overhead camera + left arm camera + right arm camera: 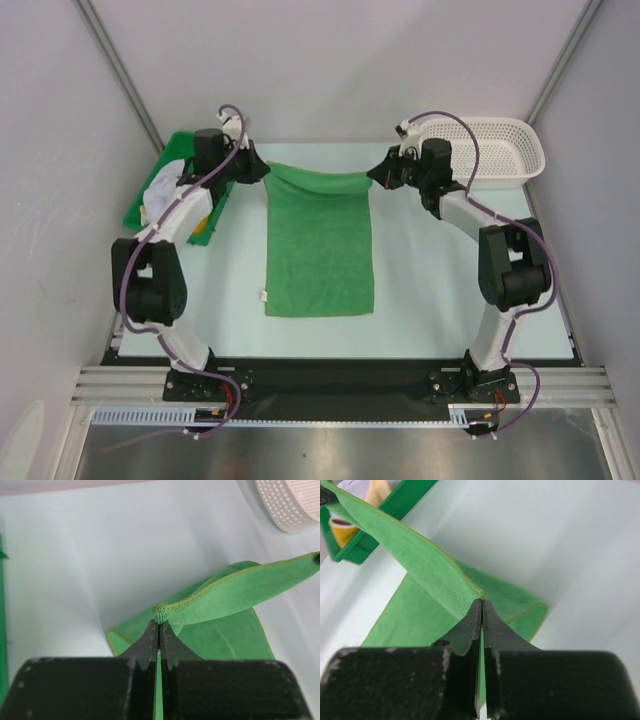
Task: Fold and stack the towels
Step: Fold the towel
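Note:
A green towel [319, 245] lies on the table, its near part flat and its far edge lifted and stretched between the two grippers. My left gripper [262, 171] is shut on the far left corner; in the left wrist view the gripper [160, 624] pinches the hem of the towel [235, 592]. My right gripper [373, 174] is shut on the far right corner; in the right wrist view the gripper [482, 602] clamps the towel [420, 560]. A white cloth [160, 190] lies in the green bin.
A green bin [150, 180] with cloths stands at the far left, also seen in the right wrist view [375, 527]. A white perforated basket [500, 150] stands at the far right and shows in the left wrist view [292, 502]. Grey walls enclose the table.

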Available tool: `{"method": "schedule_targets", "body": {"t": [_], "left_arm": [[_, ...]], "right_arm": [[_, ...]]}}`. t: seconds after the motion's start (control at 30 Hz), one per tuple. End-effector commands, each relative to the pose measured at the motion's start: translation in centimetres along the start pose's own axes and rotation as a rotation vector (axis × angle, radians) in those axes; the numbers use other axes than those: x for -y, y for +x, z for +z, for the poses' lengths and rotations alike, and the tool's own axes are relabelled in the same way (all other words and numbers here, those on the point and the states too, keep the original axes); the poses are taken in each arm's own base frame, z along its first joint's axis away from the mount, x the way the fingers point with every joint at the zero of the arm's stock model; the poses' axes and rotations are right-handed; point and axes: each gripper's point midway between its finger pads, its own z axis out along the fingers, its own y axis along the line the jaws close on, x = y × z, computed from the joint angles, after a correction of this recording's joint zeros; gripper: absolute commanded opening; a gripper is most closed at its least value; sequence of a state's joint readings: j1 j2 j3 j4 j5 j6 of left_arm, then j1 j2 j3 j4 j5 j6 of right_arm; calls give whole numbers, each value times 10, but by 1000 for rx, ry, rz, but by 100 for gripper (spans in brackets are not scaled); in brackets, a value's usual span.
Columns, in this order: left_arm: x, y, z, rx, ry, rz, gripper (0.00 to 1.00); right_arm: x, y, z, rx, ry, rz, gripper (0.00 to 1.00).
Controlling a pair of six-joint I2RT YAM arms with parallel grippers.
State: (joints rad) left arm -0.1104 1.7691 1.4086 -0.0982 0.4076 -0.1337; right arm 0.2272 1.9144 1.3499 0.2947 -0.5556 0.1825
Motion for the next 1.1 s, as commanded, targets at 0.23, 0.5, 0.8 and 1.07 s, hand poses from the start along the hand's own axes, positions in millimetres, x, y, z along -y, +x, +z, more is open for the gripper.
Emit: {"method": "schedule_targets", "body": {"t": [0.23, 0.5, 0.8, 1.07], "left_arm": [[54, 63, -63, -72, 136, -167, 0], [60, 115, -91, -195, 57, -223, 0], [61, 184, -116, -354, -17, -379, 0], [47, 238, -136, -450, -161, -480, 7]], "right_arm": [[-61, 69, -68, -181, 5, 38, 0], [-80, 117, -110, -266, 44, 72, 0], [-116, 154, -124, -333, -26, 108, 0], [-120, 195, -139, -423, 51, 133, 0]]}}
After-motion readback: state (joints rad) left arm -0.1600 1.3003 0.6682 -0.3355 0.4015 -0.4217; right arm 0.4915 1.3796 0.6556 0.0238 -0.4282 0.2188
